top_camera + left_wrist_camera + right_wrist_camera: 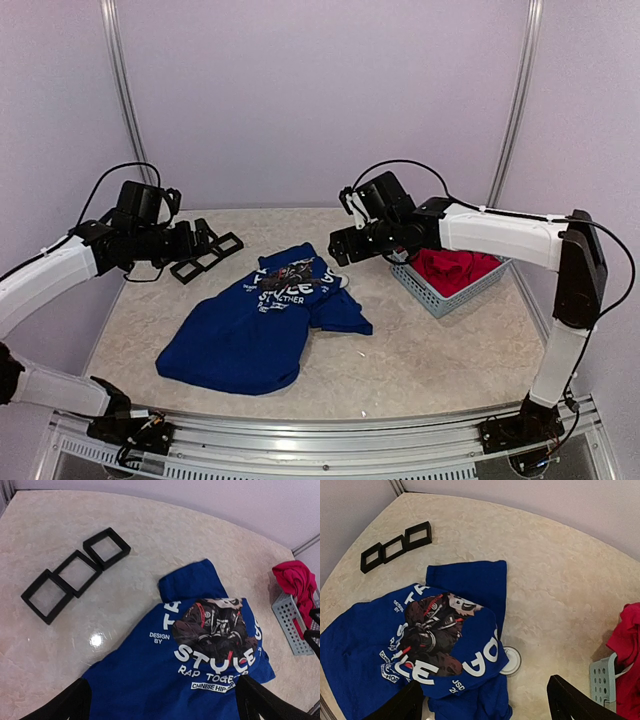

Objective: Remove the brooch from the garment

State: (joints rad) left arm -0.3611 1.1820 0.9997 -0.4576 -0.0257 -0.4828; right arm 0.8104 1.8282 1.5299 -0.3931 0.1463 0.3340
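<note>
Right wrist view, round brooch (pixel 511 661) at blue tee (pixel 465 580) edge, R gripper (pixel 485 682) spread

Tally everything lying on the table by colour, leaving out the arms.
Blue: 1, the T-shirt
Black: 3, the square frames
Grey: 1, the basket
Red: 1, the red garment inside it
White: 1, a small round disc at the T-shirt's edge
Total: 7
</note>
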